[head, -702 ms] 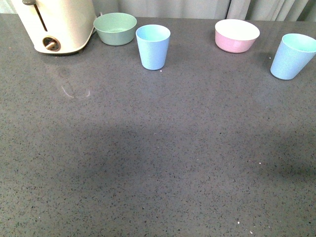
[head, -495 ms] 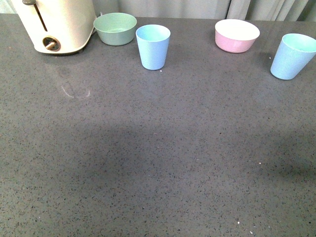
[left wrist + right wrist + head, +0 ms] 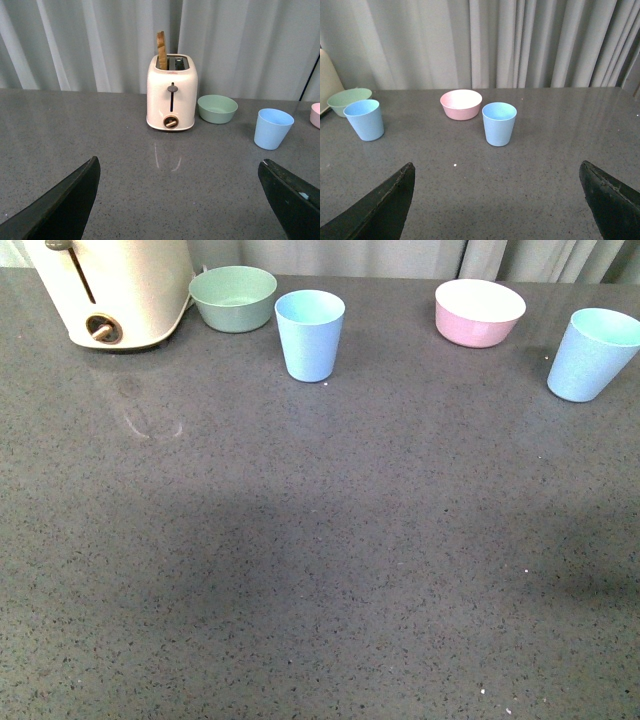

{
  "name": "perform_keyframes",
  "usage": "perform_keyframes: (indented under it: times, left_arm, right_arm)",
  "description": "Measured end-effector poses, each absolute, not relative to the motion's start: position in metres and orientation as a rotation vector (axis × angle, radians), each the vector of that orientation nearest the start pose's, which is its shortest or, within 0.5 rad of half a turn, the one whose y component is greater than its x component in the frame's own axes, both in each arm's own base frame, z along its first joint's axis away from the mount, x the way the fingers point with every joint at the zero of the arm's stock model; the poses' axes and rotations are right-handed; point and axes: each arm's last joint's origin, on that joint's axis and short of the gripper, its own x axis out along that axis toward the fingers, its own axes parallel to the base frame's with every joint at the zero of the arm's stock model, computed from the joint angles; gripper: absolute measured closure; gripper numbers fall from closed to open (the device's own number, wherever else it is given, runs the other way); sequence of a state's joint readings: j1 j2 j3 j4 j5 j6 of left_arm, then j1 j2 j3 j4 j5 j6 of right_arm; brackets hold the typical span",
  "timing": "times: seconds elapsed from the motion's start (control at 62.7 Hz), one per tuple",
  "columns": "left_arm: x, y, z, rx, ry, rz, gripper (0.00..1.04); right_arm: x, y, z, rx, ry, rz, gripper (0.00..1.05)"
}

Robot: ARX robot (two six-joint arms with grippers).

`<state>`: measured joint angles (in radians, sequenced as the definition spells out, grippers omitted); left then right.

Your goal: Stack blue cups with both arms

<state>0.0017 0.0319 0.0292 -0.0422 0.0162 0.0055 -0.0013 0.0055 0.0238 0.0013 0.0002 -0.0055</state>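
Both arms are sitting back from the counter [image 3: 300,570]. Neither is showing in the front view, and nothing is grabbed yet. Left gripper [image 3: 178,163] is holding its jaws spread wide and empty; right gripper [image 3: 497,166] is doing the same. Left cup [image 3: 310,335] is standing upright near the back, just beside the green bowl [image 3: 233,298], with the toaster [image 3: 110,290] further left. Right cup [image 3: 592,355] is standing upright at the far right edge of the front view, near the pink bowl [image 3: 480,312] but apart from it. The cups are well apart, so I'm reading this as the reach-in step, one arm per cup. The right wrist view is looking almost straight at the right cup, so that arm is probably needing little correction. The left arm is pointing at the toaster and is needing to swing toward the robot's right to centre its cup. I'm suggesting coming in level, bracketing each cup around mid-wall and closing gently, since tapered matte walls are likely to slip under a hard pinch. I'm also suggesting keeping the left approach on the side away from the green bowl, then lining up the rims before lowering one cup into the other.
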Motion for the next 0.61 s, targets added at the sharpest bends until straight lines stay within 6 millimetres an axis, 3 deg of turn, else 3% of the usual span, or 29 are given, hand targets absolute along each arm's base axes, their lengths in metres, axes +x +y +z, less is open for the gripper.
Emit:
perform_keyframes:
  times: [0.096,0.16,0.335,0.463,0.606]
  left_arm:
    - [0.102,-0.004,0.173,0.02,0.461,-0.125,0.09]
    - [0.11,-0.005,0.176,0.022,0.576,-0.144,0.09]
    - [0.146,-0.007,0.197,0.029,0.575,-0.151,0.09]
    - [0.206,-0.024,0.215,0.033,0.574,-0.174,0.09]
    - [0.257,-0.049,0.22,-0.013,0.626,-0.212,0.09]
  right_arm:
    - [0.097,0.0,0.171,-0.006,-0.02,-0.001,0.09]
    - [0.097,0.0,0.171,-0.006,-0.02,-0.001,0.09]
    - [0.097,0.0,0.171,-0.006,-0.02,-0.001,0.09]
    - [0.097,0.0,0.171,-0.006,-0.02,-0.001,0.09]
    - [0.097,0.0,0.171,-0.006,-0.02,-0.001,0.09]
